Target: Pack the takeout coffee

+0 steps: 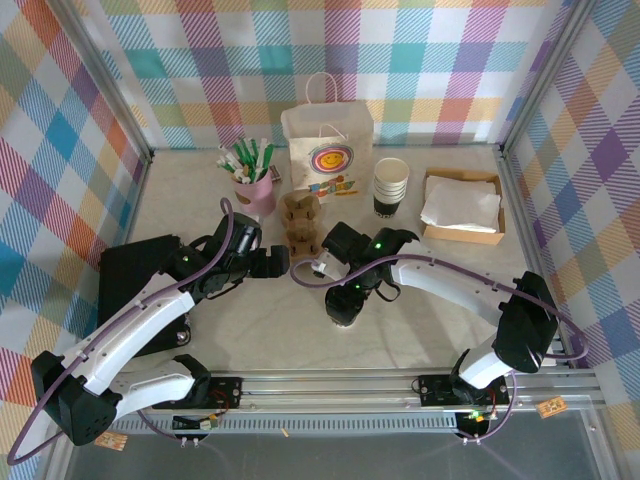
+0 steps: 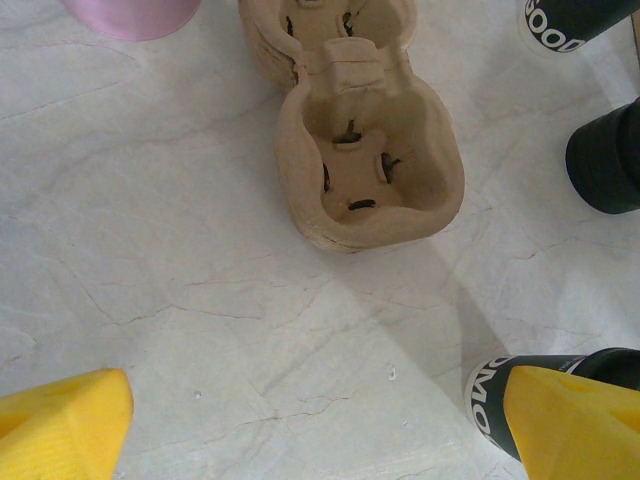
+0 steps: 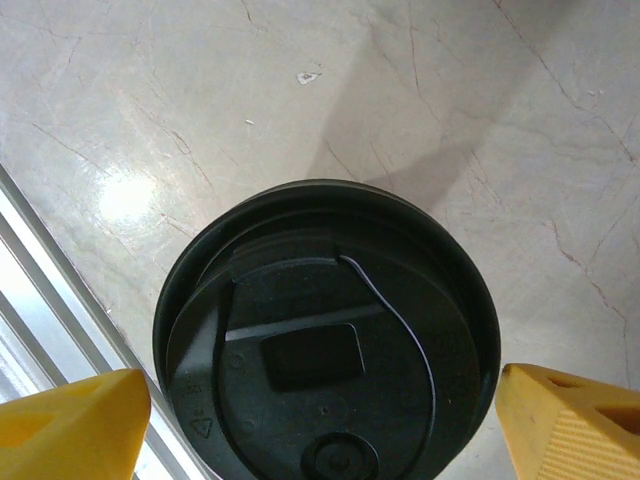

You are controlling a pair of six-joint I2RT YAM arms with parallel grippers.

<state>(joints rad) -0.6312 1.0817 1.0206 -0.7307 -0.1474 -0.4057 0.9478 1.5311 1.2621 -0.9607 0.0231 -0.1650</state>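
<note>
Takeout coffee, a small paper cup under a round black plastic lid (image 3: 330,340), is found near the front of the pale marbled tabletop (image 1: 430,330), just beyond the metal rail (image 1: 400,383). It is straddled from above by the right gripper (image 3: 320,420), its yellow fingers spread wide with nothing held. The cup is judged soft-walled and possibly full, so a gentle squeeze on the body below the lid rim is advised, with the cup kept upright. The left gripper (image 2: 318,425) is likewise spread wide and empty over bare table. Beyond, a brown moulded-pulp cup carrier (image 1: 301,225) is seen, then a pink cup of straws (image 1: 255,185), stacked lidless cups (image 1: 390,185) and a white paper bag (image 1: 328,140). Open room is left between cup and carrier, while the near side is crowded by the rail.
</note>
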